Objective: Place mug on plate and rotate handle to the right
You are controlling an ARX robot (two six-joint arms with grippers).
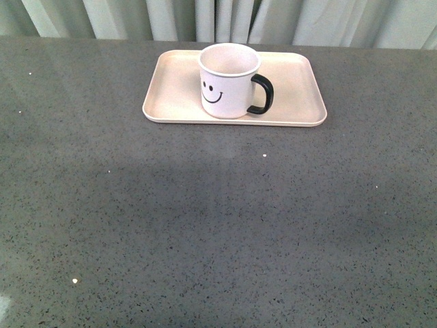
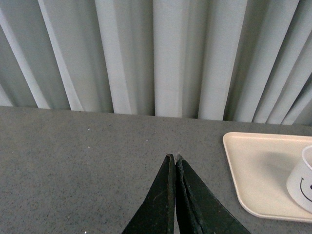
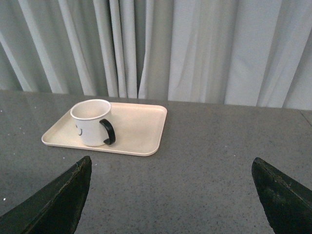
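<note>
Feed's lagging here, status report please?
Left gripper shut, empty. Right gripper open, empty. Mug upright on plate, handle right. Nothing in the way.

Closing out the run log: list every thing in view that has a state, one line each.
mug: upright, looks empty, standing on the plate.
handle: pointing to the robot's right.
plate: flat on the table, carrying the mug.
left claw: shut, holding nothing, off the plate.
right claw: open, empty, clear of mug and plate.
</note>
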